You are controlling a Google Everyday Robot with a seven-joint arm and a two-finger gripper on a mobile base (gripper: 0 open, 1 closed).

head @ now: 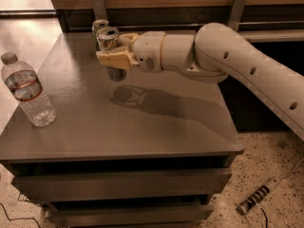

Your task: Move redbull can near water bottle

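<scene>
My gripper (113, 57) is shut on the redbull can (110, 38), a slim silver can with a shiny pull-tab top, and holds it upright above the grey table top (142, 127), left of the middle. The can's lower end (116, 74) shows below the fingers, with its shadow on the table beneath. The water bottle (27, 91), clear and ribbed with a white cap and a red-and-white label band, stands near the table's left edge, well to the left of and nearer than the can.
A second can (99, 26) stands at the back of the table, mostly hidden behind the held can. A wooden wall panel with metal brackets (236, 8) runs behind. A power strip (256, 197) lies on the speckled floor at lower right.
</scene>
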